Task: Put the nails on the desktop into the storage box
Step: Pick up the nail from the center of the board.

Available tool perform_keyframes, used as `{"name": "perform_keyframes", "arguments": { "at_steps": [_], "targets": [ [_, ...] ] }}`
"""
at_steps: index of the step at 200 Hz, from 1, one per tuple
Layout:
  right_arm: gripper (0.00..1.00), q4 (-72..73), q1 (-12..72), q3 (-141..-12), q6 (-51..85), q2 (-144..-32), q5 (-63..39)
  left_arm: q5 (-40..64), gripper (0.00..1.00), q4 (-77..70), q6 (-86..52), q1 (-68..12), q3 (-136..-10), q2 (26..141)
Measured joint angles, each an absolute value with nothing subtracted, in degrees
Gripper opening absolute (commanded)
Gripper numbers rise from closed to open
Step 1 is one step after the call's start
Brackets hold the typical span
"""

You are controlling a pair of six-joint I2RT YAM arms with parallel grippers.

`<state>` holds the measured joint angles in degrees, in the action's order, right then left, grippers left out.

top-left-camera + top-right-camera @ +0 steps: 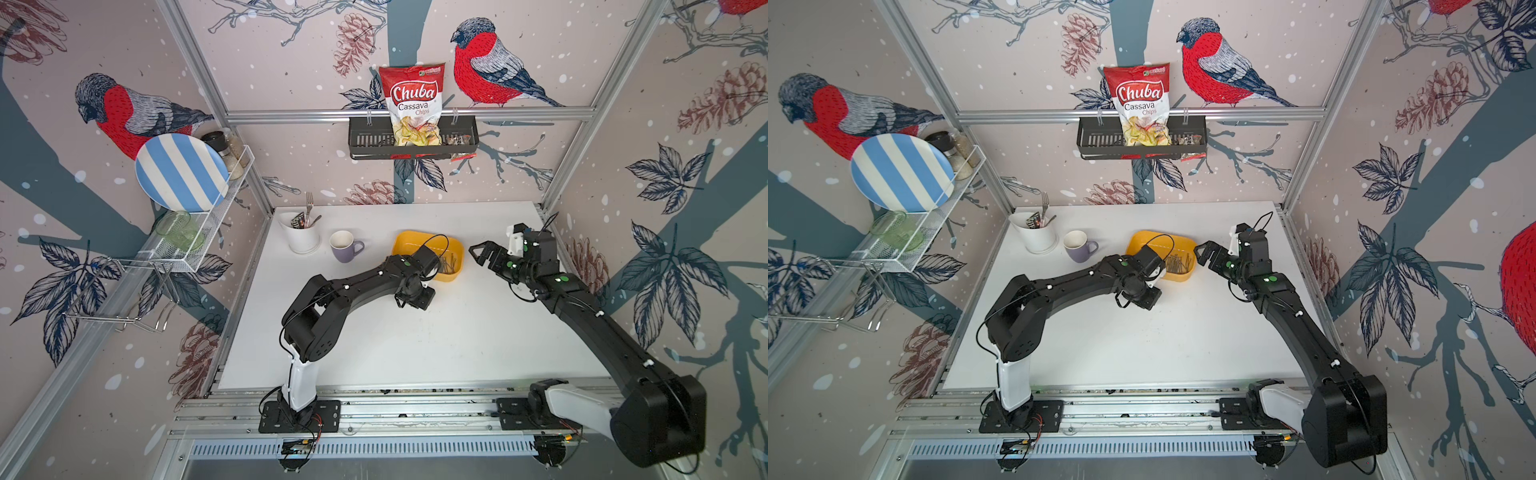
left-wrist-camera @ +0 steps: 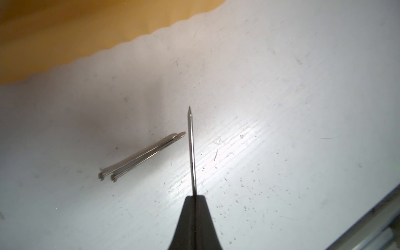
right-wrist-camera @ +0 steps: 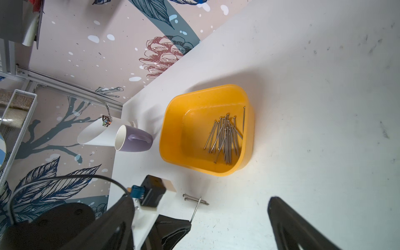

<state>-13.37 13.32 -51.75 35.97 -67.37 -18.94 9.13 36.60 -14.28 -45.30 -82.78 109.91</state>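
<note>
Desktop point(image 1: 415, 340), white, fills the middle of a top view, with the yellow storage box point(image 1: 411, 243) at upper centre. Right gripper point(image 1: 478, 253) hangs wide and empty right of the box. Left gripper point(image 2: 194, 198) pinches one nail point(image 2: 191, 151); best lift it level, clear the rim and release low. Only the wrist views show two loose nails point(image 2: 140, 155) on the desktop just beside the box; the piled nails point(image 3: 225, 138) lie inside.
</note>
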Motion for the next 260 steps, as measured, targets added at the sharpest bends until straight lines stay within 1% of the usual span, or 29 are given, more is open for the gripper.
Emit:
{"name": "perform_keyframes", "arguments": {
  "at_steps": [35,66,82,97,104,112,117,123,177,206,260],
  "targets": [
    [1.0,-9.3,13.6,-50.9,37.9,-69.1,-23.2,14.8,0.0,32.8,-17.8,-40.1,-80.3,103.0],
    [0.99,-4.6,16.9,-51.2,40.1,-74.2,-29.0,21.6,0.0,26.2,-21.6,-34.9,-75.9,96.4],
    [0.91,-2.3,19.0,-52.6,40.8,-77.5,-31.9,25.5,0.0,22.2,-23.3,-32.4,-73.4,93.7],
    [0.8,0.5,20.7,-54.1,42.4,-80.2,-34.3,29.1,0.0,18.9,-24.7,-30.8,-71.7,92.2],
    [0.72,2.1,21.3,-54.7,42.6,-81.4,-35.4,30.3,0.0,17.9,-25.5,-30.4,-71.2,91.9],
    [0.59,3.6,21.8,-55.2,43.7,-82.6,-36.3,31.6,0.0,16.8,-25.6,-30.1,-70.8,91.6],
    [0.53,4.6,22.0,-55.6,43.9,-83.5,-36.9,32.1,0.0,16.2,-25.7,-30.1,-70.6,91.5],
    [0.49,5.9,22.2,-56.1,44.8,-84.6,-37.6,33.2,0.0,15.6,-25.8,-30.0,-70.3,91.3],
    [0.48,8.4,25.0,-61.5,46.6,-90.3,-40.8,36.2,0.0,13.7,-26.7,-29.7,-69.7,90.8],
    [0.43,8.9,25.2,-62.7,46.7,-92.0,-41.5,36.4,0.0,12.9,-26.7,-29.6,-69.8,90.9],
    [0.4,8.9,26.0,-64.0,46.8,-93.6,-43.0,37.1,0.0,12.5,-26.7,-29.4,-70.5,92.4]
  ]
}}
